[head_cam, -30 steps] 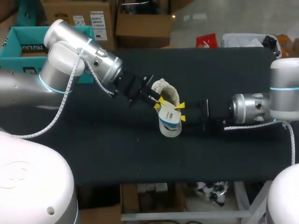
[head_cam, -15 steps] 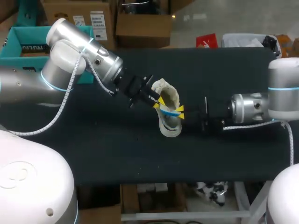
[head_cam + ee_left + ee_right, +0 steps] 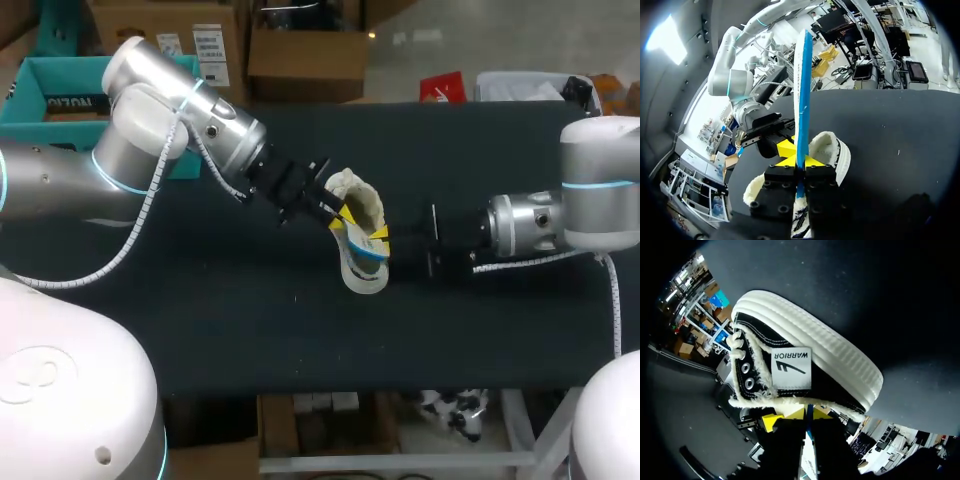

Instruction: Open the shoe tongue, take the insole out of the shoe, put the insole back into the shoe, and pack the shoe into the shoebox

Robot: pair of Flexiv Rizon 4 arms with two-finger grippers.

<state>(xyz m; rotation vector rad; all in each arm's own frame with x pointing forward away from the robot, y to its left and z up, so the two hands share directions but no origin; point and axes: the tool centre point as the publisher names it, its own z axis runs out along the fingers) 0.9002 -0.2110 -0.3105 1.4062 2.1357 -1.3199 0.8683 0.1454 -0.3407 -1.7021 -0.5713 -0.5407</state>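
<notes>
A black canvas shoe (image 3: 362, 205) with a white sole and cream fleece lining stands upright mid-table. A thin blue insole (image 3: 366, 250) sticks out of its mouth. My left gripper (image 3: 345, 217) comes in from the left and is shut on the insole. In the left wrist view the insole (image 3: 803, 90) stands edge-on between the fingers of the left gripper (image 3: 796, 161), with the shoe's lining (image 3: 832, 152) just ahead. My right gripper (image 3: 379, 238) meets it from the right. In the right wrist view the right gripper (image 3: 802, 415) pinches the insole's edge (image 3: 809, 416) beside the shoe (image 3: 805, 350).
A black cloth covers the table (image 3: 250, 330). An open teal box (image 3: 50, 100) stands at the far left rear, partly behind my left arm. A red object (image 3: 442, 88) and a clear bin (image 3: 520, 85) sit along the back edge.
My right gripper has shut on the insole and moved slightly to the left with its arm. The insole has turned from showing its pale face to nearly edge-on. My left gripper kept its grip.
</notes>
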